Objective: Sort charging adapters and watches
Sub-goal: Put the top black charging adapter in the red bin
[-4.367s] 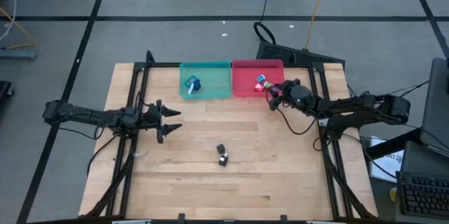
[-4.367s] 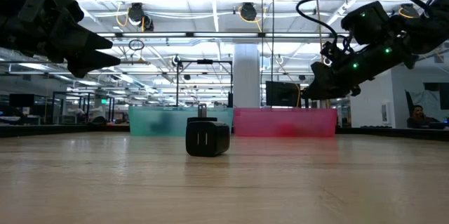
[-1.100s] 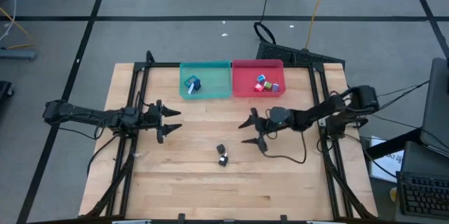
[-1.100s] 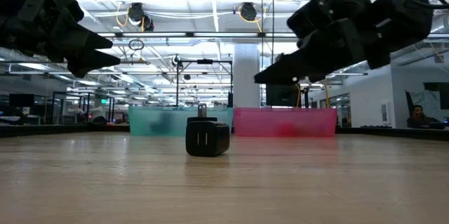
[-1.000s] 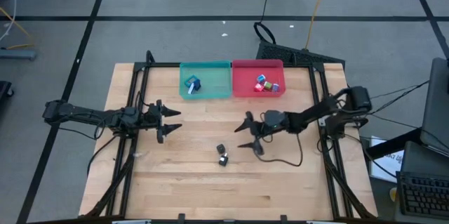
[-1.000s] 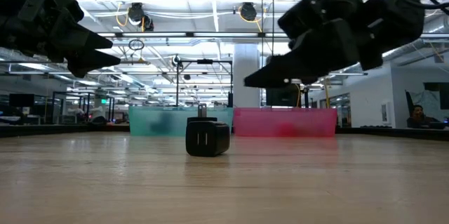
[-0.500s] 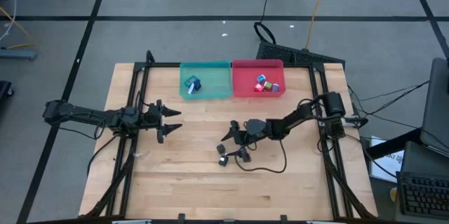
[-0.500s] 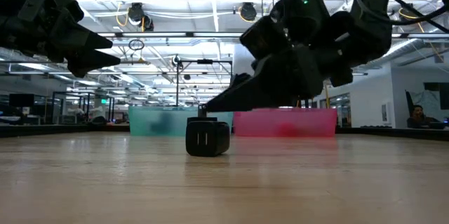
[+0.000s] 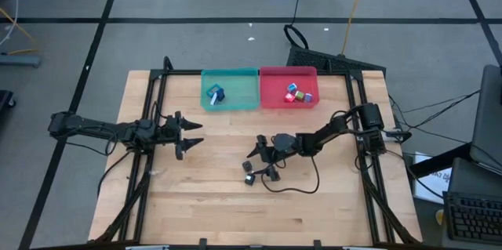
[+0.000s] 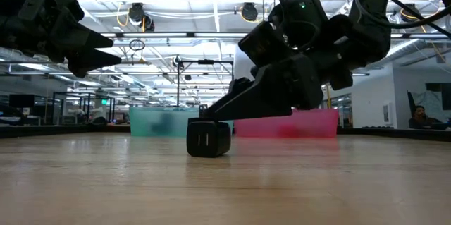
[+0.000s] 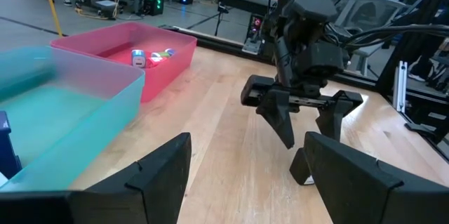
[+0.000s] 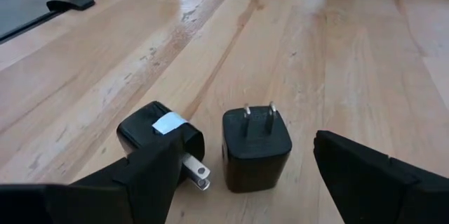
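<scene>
Right gripper: my fingers are spread wide, empty, low over the middle of the wooden table. They straddle the upright one of the two black charging adapters so that closing would catch it between them.

Upright black adapter: it stands on the table with its two metal prongs pointing straight up. In my right wrist view it sits between my fingertips, the nearer target. Its body is a chunky cube, so no long axis stands out; the prongs give its direction.

Tipped black adapter: just beside the upright one, apart from it. It lies on its side with a white label facing up and its prongs level with the table, pointing toward the upright adapter. Its axis runs along the table.

Left gripper: my other arm waits over the left part of the table, fingers spread, holding nothing, well apart from the adapters.

Red bin: at the far edge, it holds several small coloured adapters. I judge the black ones belong here.

Teal bin: touching the red bin's left wall, it holds small blue pieces, likely the watches.

Step in hand: I judge I am lining up to pinch the upright adapter.
</scene>
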